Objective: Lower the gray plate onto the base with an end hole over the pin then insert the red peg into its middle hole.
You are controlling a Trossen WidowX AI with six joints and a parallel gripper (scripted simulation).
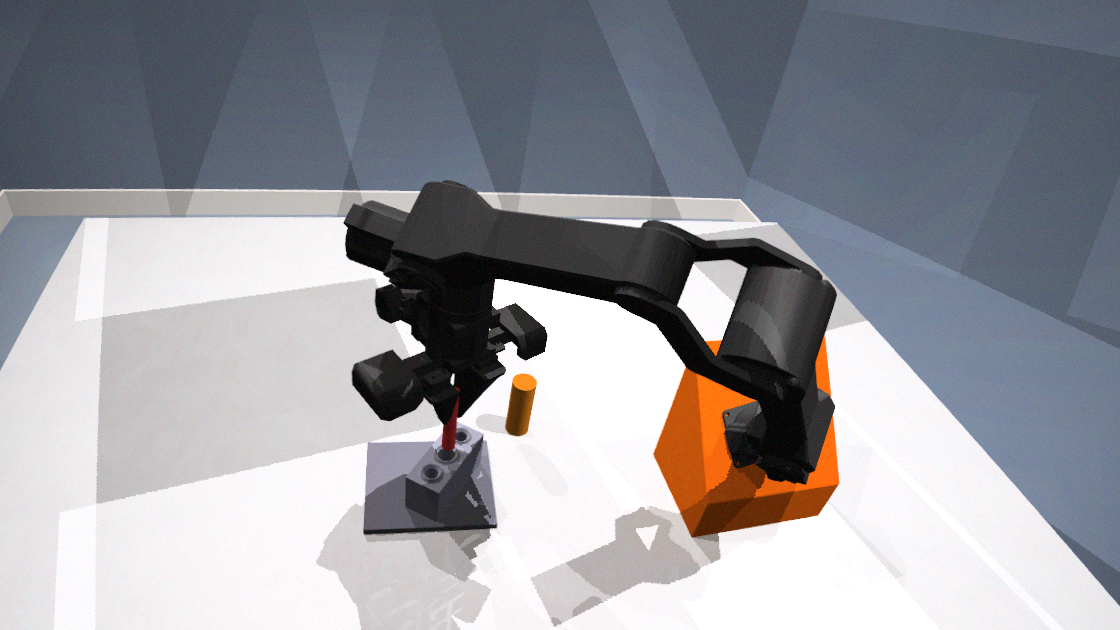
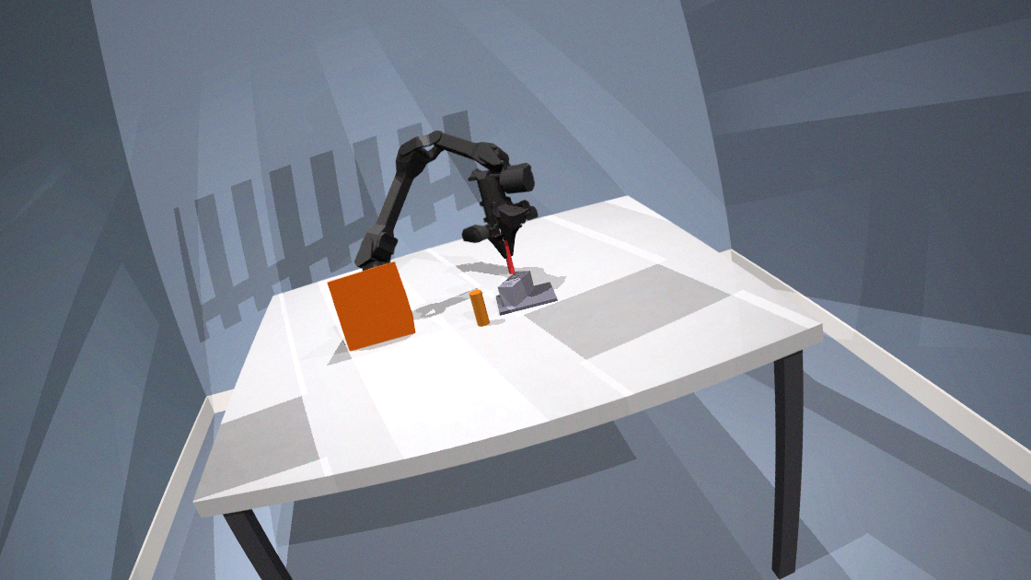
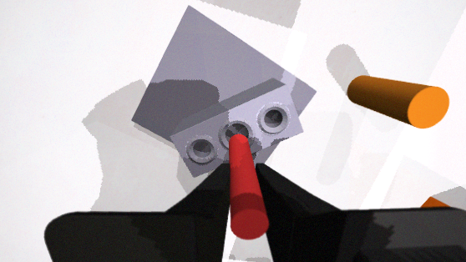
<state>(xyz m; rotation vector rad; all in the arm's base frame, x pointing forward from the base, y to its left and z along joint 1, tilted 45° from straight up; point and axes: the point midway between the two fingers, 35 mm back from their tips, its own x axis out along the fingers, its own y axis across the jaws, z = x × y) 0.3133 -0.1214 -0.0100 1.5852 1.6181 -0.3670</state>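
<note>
The gray plate (image 1: pixel 426 493) (image 2: pixel 515 290) (image 3: pixel 246 112), a thick bar with three holes in a row, lies level on the square gray base (image 1: pixel 387 470) (image 2: pixel 545 296) (image 3: pixel 196 54). The pin is not distinguishable in the end holes. My gripper (image 1: pixel 452 416) (image 2: pixel 506 253) (image 3: pixel 242 171) is shut on the red peg (image 1: pixel 449 437) (image 2: pixel 510 263) (image 3: pixel 240 154) and holds it nearly upright above the plate. In the wrist view the peg's lower end overlaps the near rim of the middle hole. Most of the peg stands clear of the plate; whether its tip touches is unclear.
An orange cylinder (image 1: pixel 519 411) (image 2: pixel 479 309) (image 3: pixel 380 96) stands upright on the white table close to the base. A large orange box (image 1: pixel 681 446) (image 2: pixel 371 307) stands near the arm's mount.
</note>
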